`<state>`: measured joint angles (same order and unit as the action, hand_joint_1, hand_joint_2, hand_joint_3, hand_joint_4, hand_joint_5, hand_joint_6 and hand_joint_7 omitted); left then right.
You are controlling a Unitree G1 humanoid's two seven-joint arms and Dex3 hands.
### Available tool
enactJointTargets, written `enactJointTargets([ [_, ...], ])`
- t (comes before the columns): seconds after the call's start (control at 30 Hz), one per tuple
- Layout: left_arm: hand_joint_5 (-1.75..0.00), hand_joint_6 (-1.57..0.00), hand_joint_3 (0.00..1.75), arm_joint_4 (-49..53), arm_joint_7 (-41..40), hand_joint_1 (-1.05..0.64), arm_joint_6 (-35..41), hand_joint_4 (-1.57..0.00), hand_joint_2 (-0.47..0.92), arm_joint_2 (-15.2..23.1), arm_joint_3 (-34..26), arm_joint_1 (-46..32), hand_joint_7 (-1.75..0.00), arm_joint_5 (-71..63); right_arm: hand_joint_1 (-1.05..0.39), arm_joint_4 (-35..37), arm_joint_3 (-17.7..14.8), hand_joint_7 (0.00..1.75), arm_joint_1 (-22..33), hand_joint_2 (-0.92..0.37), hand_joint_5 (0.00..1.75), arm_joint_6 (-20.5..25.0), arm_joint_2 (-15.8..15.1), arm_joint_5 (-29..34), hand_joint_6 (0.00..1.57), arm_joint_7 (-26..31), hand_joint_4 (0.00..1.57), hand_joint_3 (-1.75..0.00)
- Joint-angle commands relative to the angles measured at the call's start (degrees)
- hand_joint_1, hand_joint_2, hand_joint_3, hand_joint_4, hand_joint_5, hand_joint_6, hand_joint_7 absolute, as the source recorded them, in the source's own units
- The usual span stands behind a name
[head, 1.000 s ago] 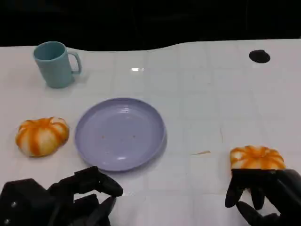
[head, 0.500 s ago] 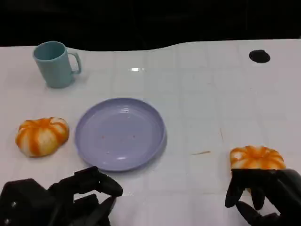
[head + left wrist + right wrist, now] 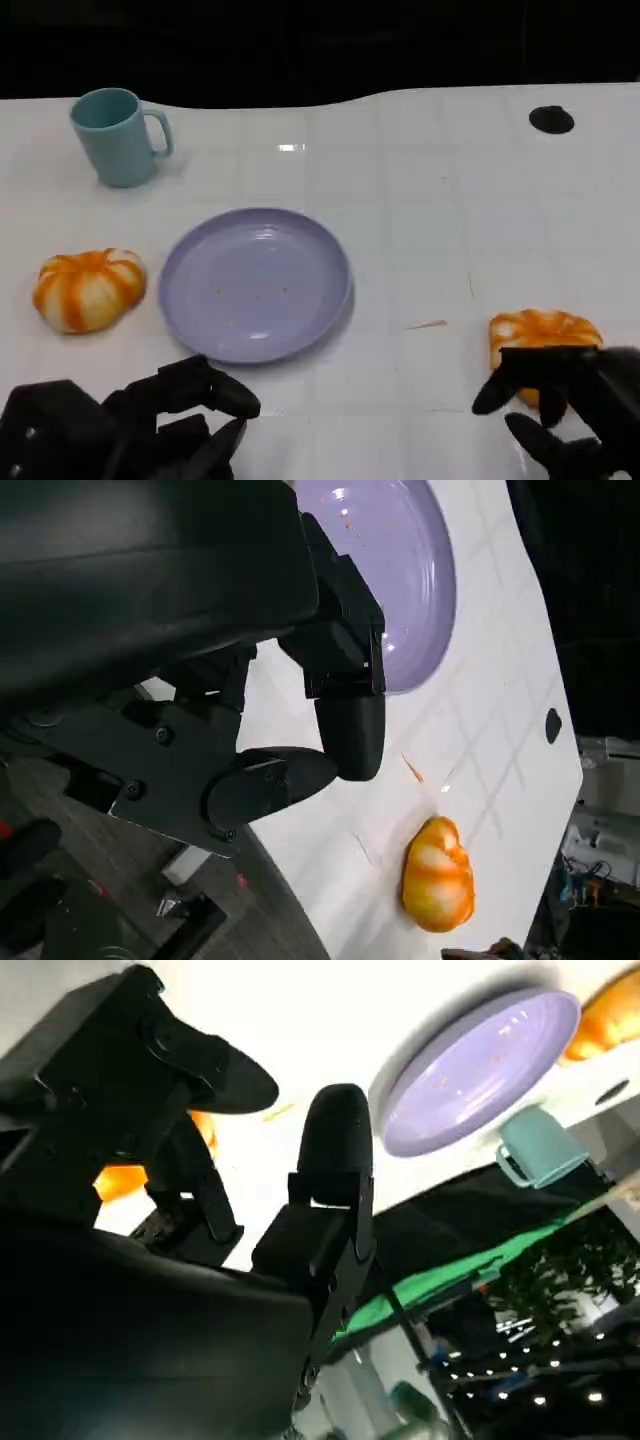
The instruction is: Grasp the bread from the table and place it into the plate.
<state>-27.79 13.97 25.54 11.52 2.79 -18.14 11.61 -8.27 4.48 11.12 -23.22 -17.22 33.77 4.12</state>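
Note:
Two orange-and-white round breads lie on the white table (image 3: 420, 200). One bread (image 3: 545, 330) is at the near right; in the left wrist view this bread (image 3: 438, 877) lies past the plate. The other bread (image 3: 88, 288) sits left of the empty lilac plate (image 3: 255, 283). My right hand (image 3: 570, 410) is at the right bread's near side, fingers spread and reaching over its front edge without closing on it. In the right wrist view the bread (image 3: 118, 1182) shows orange behind those fingers (image 3: 335, 1150). My left hand (image 3: 130, 420) rests near the plate's front rim, holding nothing.
A teal mug (image 3: 118, 135) stands at the far left, also seen as the mug (image 3: 535, 1150) beyond the plate (image 3: 480, 1065) in the right wrist view. A black round mark (image 3: 551, 119) sits at the far right. A small brown crumb (image 3: 428, 324) lies between plate and right bread.
My right hand has lifted and moved slightly forward, with its fingers now lying over more of the right bread's front. The left hand, breads, plate and mug have not moved.

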Motion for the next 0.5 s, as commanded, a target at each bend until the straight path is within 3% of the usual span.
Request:
enactJointTargets([
  [0.03,-1.75,-0.62,0.69,-0.1,-0.1,-0.28,-0.1,-0.65,0.79,0.5,-0.2,0.2,-1.3,-0.4,-0.23,-4.2,-0.8,0.42,0.8,-0.31,1.14,3.6,-1.3,4.6,0.97,0.4,0.8,-0.91],
  [0.13,-1.75,-0.62,0.69,-0.3,-0.2,-0.28,0.3,-0.65,0.79,0.3,-0.4,0.1,-1.3,0.0,-0.24,-7.7,-0.8,0.29,1.2,-0.33,0.96,7.2,-1.8,8.4,0.93,-1.1,0.72,-0.82],
  [0.27,-1.75,-0.62,0.69,-0.3,0.0,-0.28,-0.1,-0.65,0.79,0.4,-0.2,0.0,-1.3,-0.2,-0.25,-12.4,-0.6,0.11,1.5,-0.39,0.56,11.9,-2.8,12.8,0.85,-4.6,0.64,-0.64],
  [0.4,-1.75,-0.62,0.69,-0.1,0.0,-0.27,-0.9,-0.66,0.79,0.5,-0.1,-0.1,-1.3,-0.7,-0.26,-15.4,-0.3,0.02,1.5,-0.44,0.4,15.3,-3.5,15.6,0.77,-7.6,0.54,-0.5],
  [0.5,-1.75,-0.62,0.69,0.0,0.0,-0.27,-0.9,-0.66,0.78,0.4,-0.1,-0.1,-1.3,-0.6,-0.29,-17.8,0.0,0.0,1.4,-0.54,0.3,17.9,-4.2,18.6,0.6,-10.6,0.39,-0.32],
])
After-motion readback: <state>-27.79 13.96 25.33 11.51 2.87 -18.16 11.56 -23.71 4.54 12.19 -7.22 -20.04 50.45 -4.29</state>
